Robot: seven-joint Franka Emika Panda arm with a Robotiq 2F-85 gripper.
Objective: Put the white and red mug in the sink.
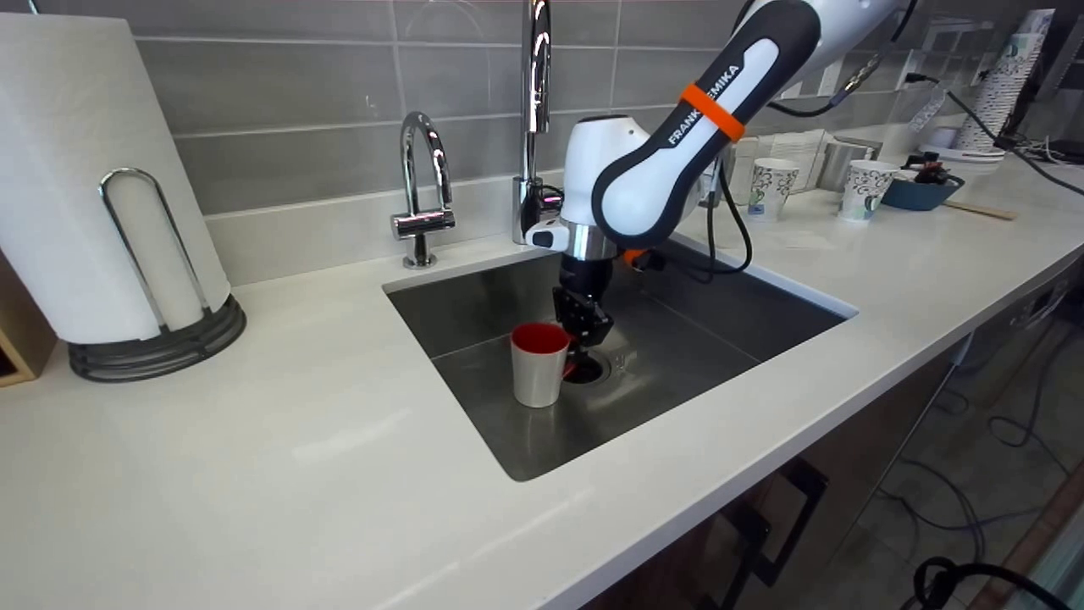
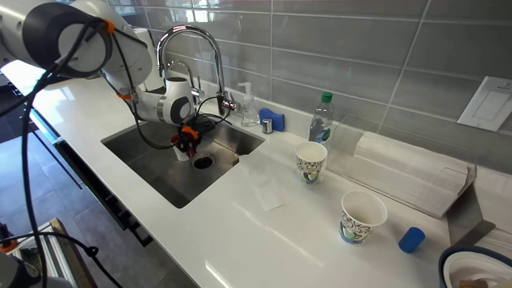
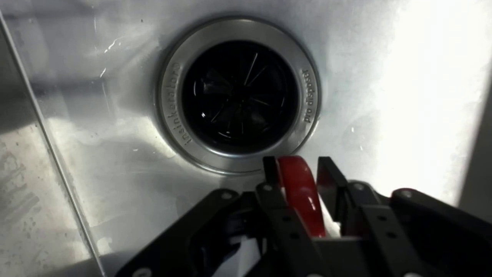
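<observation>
The white and red mug (image 1: 533,377) is upright inside the stainless steel sink (image 1: 677,339) and appears to rest on its floor, beside the drain. In an exterior view the mug (image 2: 182,155) is partly hidden behind my gripper (image 2: 191,149). In the wrist view my gripper (image 3: 296,167) has its fingers on either side of the mug's red handle (image 3: 301,192). The left finger is close to or touching the handle; a gap shows between the handle and the right finger. The gripper is partly open. The mug's body is mostly hidden in the wrist view.
The round drain (image 3: 240,96) lies just ahead of the fingertips. A tall faucet (image 2: 218,68) and a small tap (image 1: 419,186) stand behind the sink. Patterned paper cups (image 2: 310,160), a soap bottle (image 2: 322,118) and a paper towel roll (image 1: 110,186) stand on the counter.
</observation>
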